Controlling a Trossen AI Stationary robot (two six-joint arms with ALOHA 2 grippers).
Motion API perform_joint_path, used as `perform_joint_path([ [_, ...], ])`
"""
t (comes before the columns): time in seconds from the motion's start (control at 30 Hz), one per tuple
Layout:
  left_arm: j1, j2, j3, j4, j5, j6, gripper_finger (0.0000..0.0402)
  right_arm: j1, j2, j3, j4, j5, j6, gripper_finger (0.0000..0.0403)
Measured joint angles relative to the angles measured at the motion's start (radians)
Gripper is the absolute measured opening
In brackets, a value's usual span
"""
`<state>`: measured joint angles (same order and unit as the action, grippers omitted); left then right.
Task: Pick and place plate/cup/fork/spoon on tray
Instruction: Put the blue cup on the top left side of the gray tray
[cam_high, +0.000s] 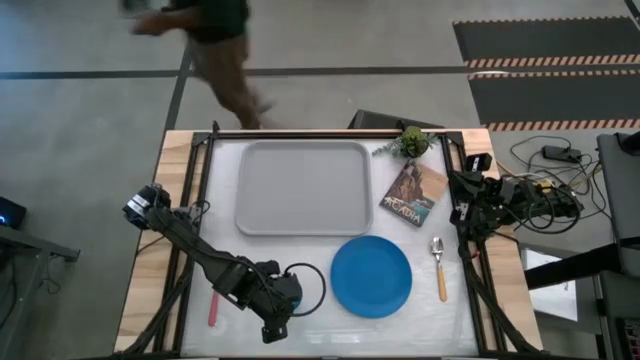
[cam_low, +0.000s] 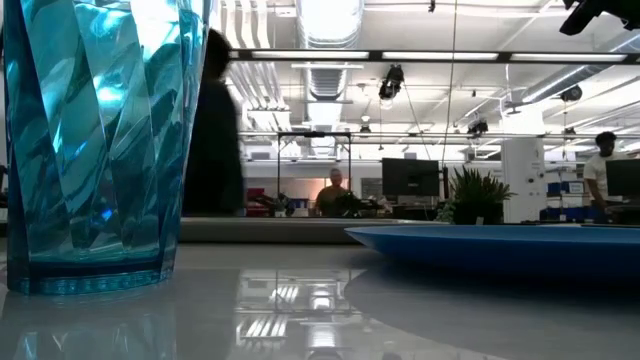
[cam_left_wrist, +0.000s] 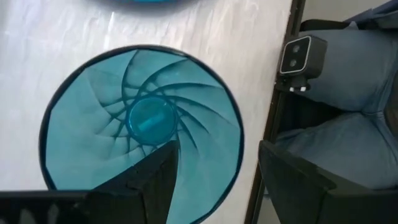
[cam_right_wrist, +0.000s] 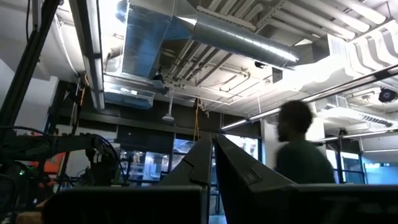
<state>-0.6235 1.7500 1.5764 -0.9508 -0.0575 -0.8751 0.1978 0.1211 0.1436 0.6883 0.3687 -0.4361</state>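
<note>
**Left claw straddles the cup rim from above**

The left claw (cam_high: 283, 312) sits at the near edge of the surface (cam_high: 320, 335), directly over the cup (cam_high: 305, 288). In the left wrist view the cup (cam_left_wrist: 140, 130) is seen straight down its mouth, upright, its round base in the middle. One finger (cam_left_wrist: 140, 180) reaches inside the rim; the other lies outside the cup wall, so the jaws stand wide with the wall between them, not yet pinched as far as I can tell. The cup being round, it has no long axis to line up with; what matters is that the wall stays between the fingers as they close.

The cup stands just beside the plate (cam_high: 371, 275), on the plate's left, apart from it. The tray (cam_high: 303, 186) lies toward the far side of the surface, bare, so the lift would carry the cup away from the near edge and over the tray's near rim.

The fork (cam_high: 213, 308) lies at the left arm's side near the front edge; the spoon (cam_high: 439, 266) lies right of the plate, nearer the right arm. The right claw (cam_right_wrist: 211, 168) waits at the right edge of the surface, pointing up into the room, its fingers pressed together.
</note>
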Motion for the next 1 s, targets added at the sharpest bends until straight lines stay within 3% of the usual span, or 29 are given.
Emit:
perform_joint_path([
  [0.17, 0.0, 0.0, -0.033, 0.007, 0.002, 0.001, 0.02, 0.0, 0.0, 0.0, -0.02, 0.0, 0.031, 0.0009],
  [0.33, 0.0, 0.0, -0.045, 0.037, 0.012, 0.047, 0.0168, 0.0, 0.0, 0.0, -0.042, 0.0, 0.054, 0.0009],
  [0.67, 0.002, -0.005, -0.045, 0.041, 0.049, 0.073, 0.0015, 0.0, 0.0, 0.0, -0.055, 0.0, 0.088, 0.0009],
  [1.0, 0.02, -0.052, 0.003, 0.043, 0.031, 0.125, 0.0001, 0.0, 0.0, 0.0, -0.057, 0.0, 0.099, 0.0009],
])
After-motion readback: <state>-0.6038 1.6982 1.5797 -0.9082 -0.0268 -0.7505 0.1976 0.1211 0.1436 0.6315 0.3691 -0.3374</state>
